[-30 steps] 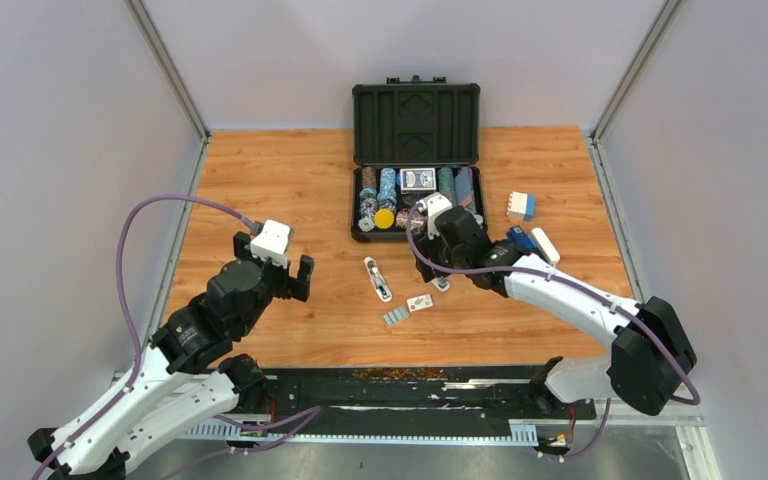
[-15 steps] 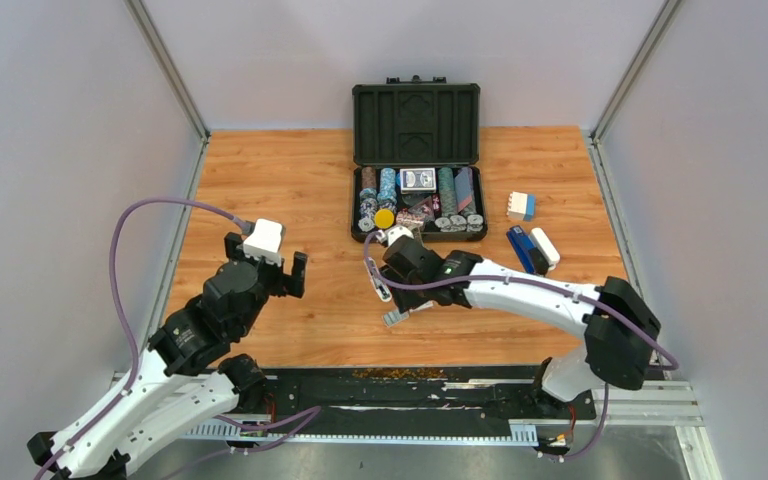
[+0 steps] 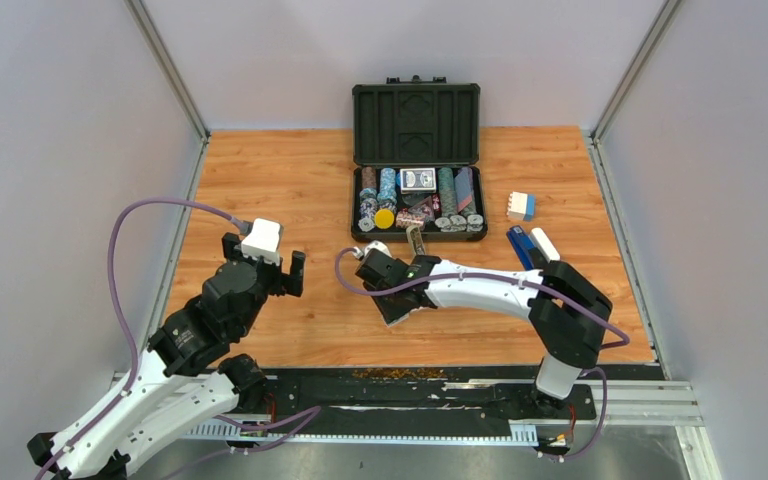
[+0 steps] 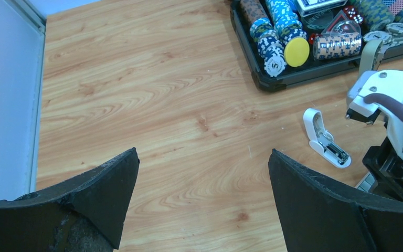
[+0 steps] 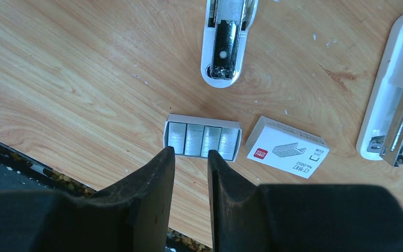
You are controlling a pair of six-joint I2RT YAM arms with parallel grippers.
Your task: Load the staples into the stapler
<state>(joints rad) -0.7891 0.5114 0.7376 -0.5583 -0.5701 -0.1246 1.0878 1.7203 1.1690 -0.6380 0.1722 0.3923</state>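
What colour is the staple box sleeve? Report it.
The sleeve is white, red logo; best in right wrist view.

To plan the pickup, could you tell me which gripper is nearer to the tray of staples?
Right. The right gripper hangs just over the tray of staples, jaws at its edge; the left gripper sits far off to the tray's left.

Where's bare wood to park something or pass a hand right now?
Biggest bare patch: table between the left wall and the chip case. Smaller one far right, between case and right wall. Crowded: centre, with staples, sleeve and stapler under the right arm.
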